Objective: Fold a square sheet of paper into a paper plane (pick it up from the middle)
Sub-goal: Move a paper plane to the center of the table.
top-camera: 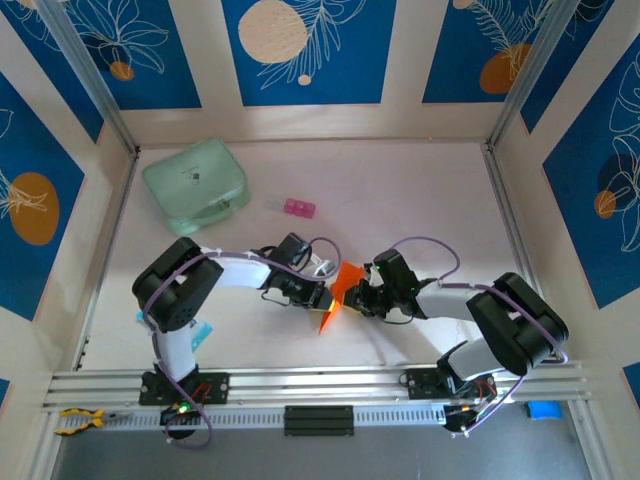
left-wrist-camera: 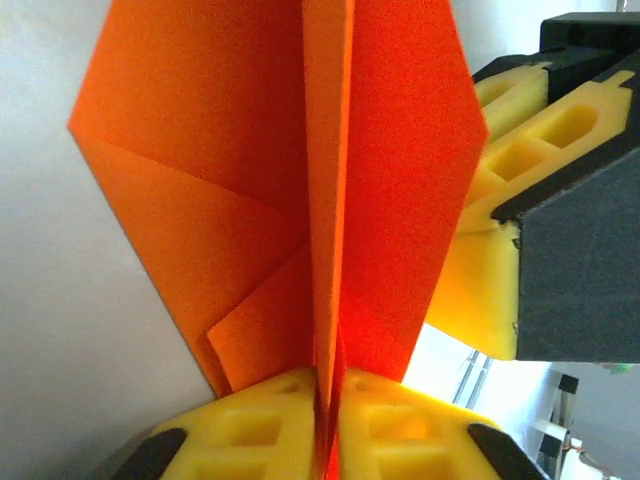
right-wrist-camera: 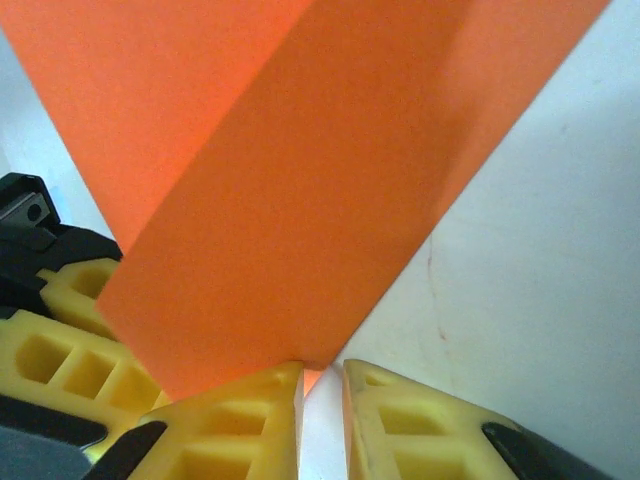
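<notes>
Top view: folded orange paper (top-camera: 342,285) held upright above the bench (top-camera: 430,190), well nearer the arm bases than the mint-green case (top-camera: 195,183) and off to that case's right. Left end effector (top-camera: 322,298) at the paper's left side, right end effector (top-camera: 360,296) at its right side, both touching it. Small pink block (top-camera: 299,208) lying to the right of the case, well apart from the paper.

Left wrist view: left end effector (left-wrist-camera: 325,395) closed tight, yellow fingertips pressed together on the lower end of the paper's (left-wrist-camera: 230,180) centre crease. Paper standing on end, flaps spread to either side of a raised middle fold. Right end effector's yellow fingers (left-wrist-camera: 530,140) up against the paper's right edge.

Right wrist view: right end effector (right-wrist-camera: 322,385) almost closed, only a slit between the tips, the paper's (right-wrist-camera: 300,200) lowest corner at the left tip, not gripped. Left end effector's fingers (right-wrist-camera: 60,360) at the paper's left edge. Pale bench (right-wrist-camera: 540,250) beyond.
</notes>
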